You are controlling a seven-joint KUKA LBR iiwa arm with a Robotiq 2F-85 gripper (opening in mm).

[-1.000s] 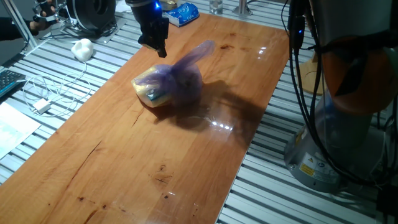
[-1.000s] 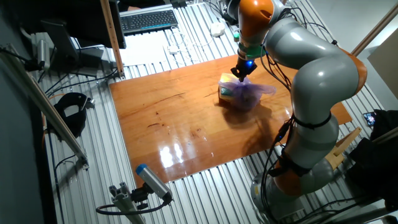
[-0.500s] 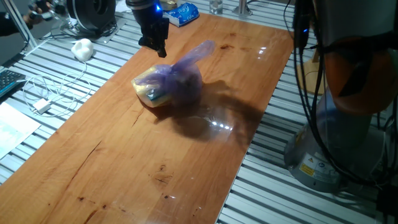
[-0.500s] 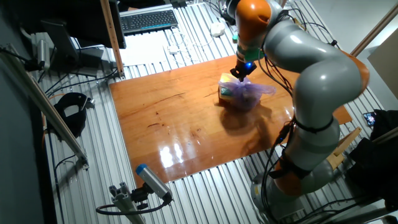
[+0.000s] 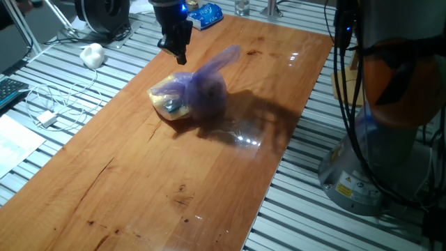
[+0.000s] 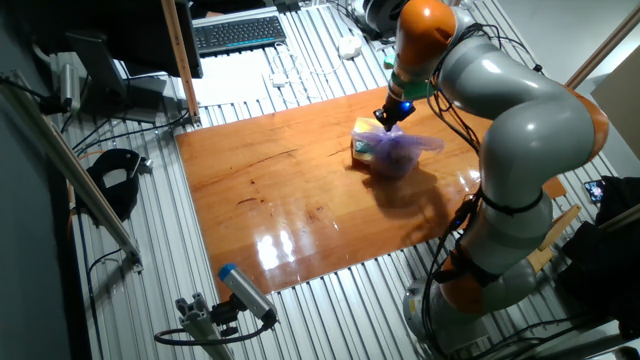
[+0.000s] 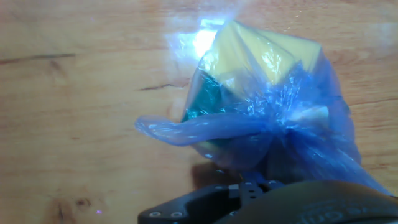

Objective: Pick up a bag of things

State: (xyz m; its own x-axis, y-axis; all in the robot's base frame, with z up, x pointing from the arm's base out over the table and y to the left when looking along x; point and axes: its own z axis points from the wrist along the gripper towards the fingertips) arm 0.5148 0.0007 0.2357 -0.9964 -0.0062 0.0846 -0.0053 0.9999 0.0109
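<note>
The bag of things is a translucent purple plastic bag lying on the wooden table, with yellow and bluish items showing through. Its twisted tail points up and to the back right. My gripper hangs just above and behind the bag's left side, apart from it, and its fingers look closed to a point and empty. In the other fixed view the gripper is over the bag. The hand view shows the bag close below, its tail pointing left, and only the hand's black housing.
A white lumpy wad lies off the table's left side. A flat blue packet lies at the far end. White cables with a charger lie left. The robot's base stands right. A keyboard lies beyond.
The gripper has stayed in place over the bag, but the arm's upper links have swung right. The bag has not moved.
</note>
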